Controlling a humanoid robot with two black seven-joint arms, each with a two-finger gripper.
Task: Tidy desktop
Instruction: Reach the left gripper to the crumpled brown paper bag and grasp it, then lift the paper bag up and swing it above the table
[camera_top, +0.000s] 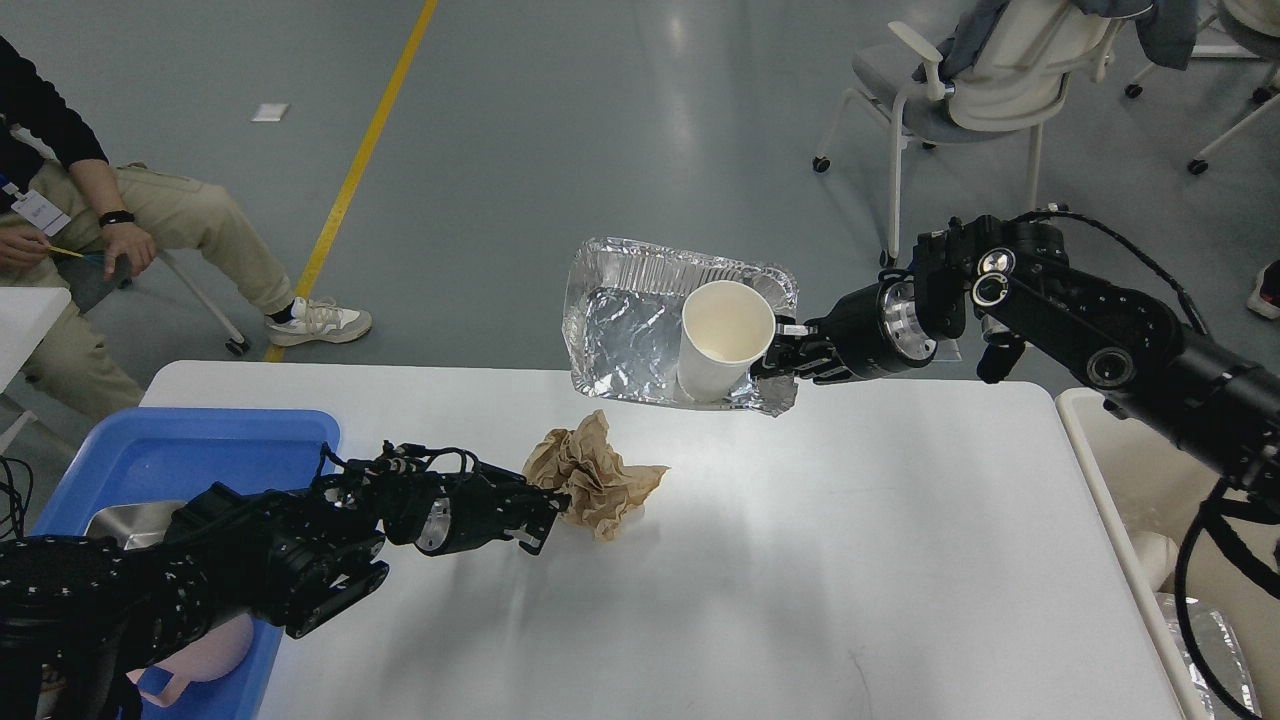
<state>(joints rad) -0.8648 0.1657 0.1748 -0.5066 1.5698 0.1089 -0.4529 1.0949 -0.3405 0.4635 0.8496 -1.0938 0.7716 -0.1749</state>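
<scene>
The desktop (800, 560) is a wide white tabletop. A crumpled ball of brown paper (592, 476) lies on it left of centre. My left gripper (545, 520) is at the paper's left edge, low over the desktop, with its fingers apart. My right gripper (788, 352) is shut on the right rim of a silver foil tray (625, 335) and holds it in the air over the desktop's far edge. A white paper cup (722, 340) stands upright in the tray, right next to the gripper.
A blue plastic tray (190, 455) at the desktop's left end holds a metal dish (125, 522) and a pink thing (215, 655). A cream bin (1110, 480) stands off the right end. A seated person (120, 230) is at far left, a wheeled chair (980, 90) at the back right.
</scene>
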